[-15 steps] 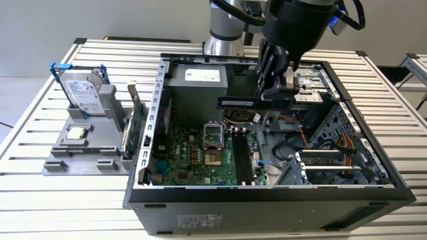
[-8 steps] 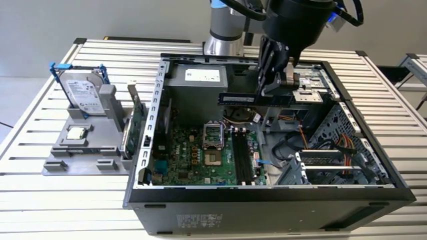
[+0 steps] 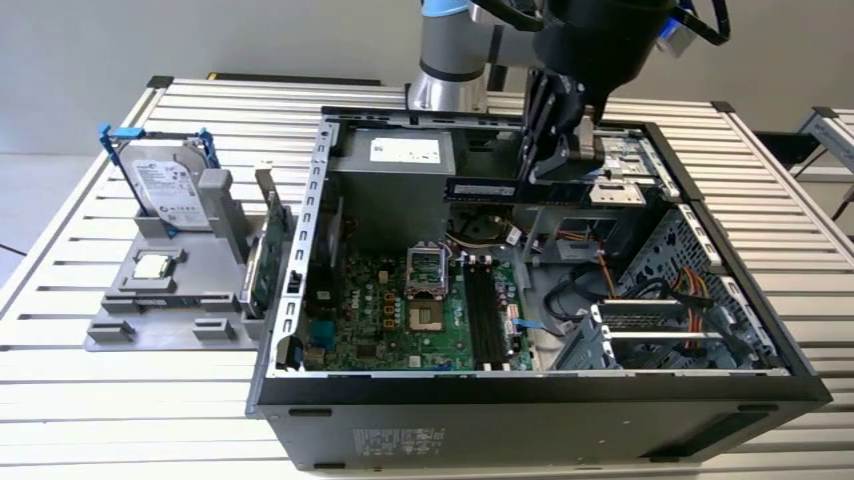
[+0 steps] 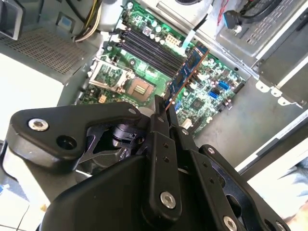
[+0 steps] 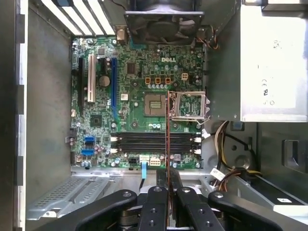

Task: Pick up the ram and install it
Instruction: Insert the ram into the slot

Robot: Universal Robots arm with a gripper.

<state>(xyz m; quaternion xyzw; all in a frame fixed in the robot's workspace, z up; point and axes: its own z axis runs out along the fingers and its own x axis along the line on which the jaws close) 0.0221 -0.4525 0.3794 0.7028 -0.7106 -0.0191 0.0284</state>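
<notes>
Hanging in the air above the open computer case (image 3: pixel 534 410), the ram (image 3: pixel 497 188) is held near its middle by the gripper (image 3: pixel 545 180), which is squeezed tight on it. It is well above the green board (image 3: pixel 387 310) and not in any slot.

In the first wrist view the ram (image 5: pixel 168 130) is seen edge on, like a thin line crossing over the long black memory slots (image 5: pixel 139 143). In the second wrist view the ram (image 4: pixel 190 67) shows its flat blue side.

The exterior view shows things outside the case: a hard drive (image 3: pixel 171 190) in a blue frame, with a white sticker, and a green card (image 3: pixel 274 250) next to it, both on a grey stand (image 3: pixel 174 325). The grey power box (image 3: pixel 387 200) has a white sticker (image 3: pixel 404 150) too.
</notes>
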